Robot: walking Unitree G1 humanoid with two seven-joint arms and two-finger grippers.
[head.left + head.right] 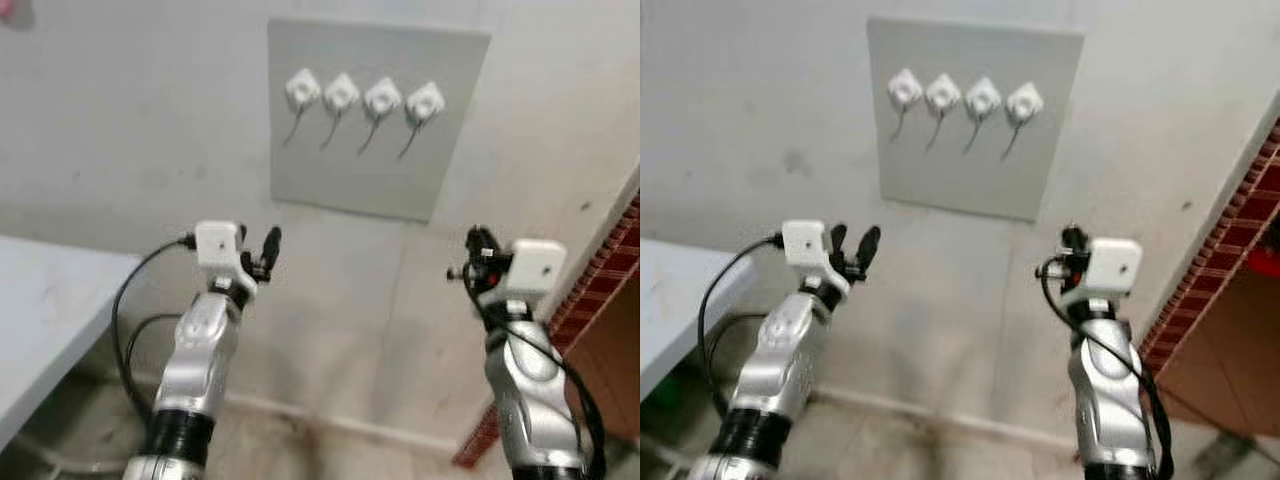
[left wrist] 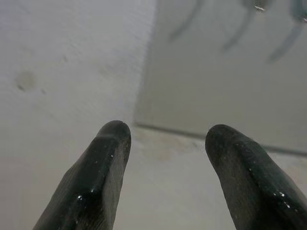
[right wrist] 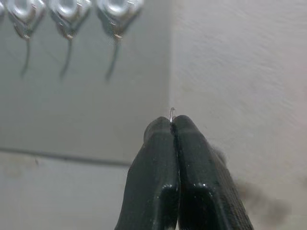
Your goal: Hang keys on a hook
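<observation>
Four white hooks [image 1: 362,97] sit in a row on a grey panel [image 1: 375,170], upper centre; a thin metal tip [image 3: 172,113] pokes from pinched fingers.

No legible text or labels.

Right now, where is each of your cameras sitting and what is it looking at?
Left eye view: head, looking at wall panel with four hooks; both arms show.
Right eye view: head, same scene.
Left wrist view: left wrist, facing the panel's lower edge; open left gripper.
Right wrist view: right wrist, facing hooks; right gripper pinching a thin metal tip.
Shared: panel and hooks.
</observation>
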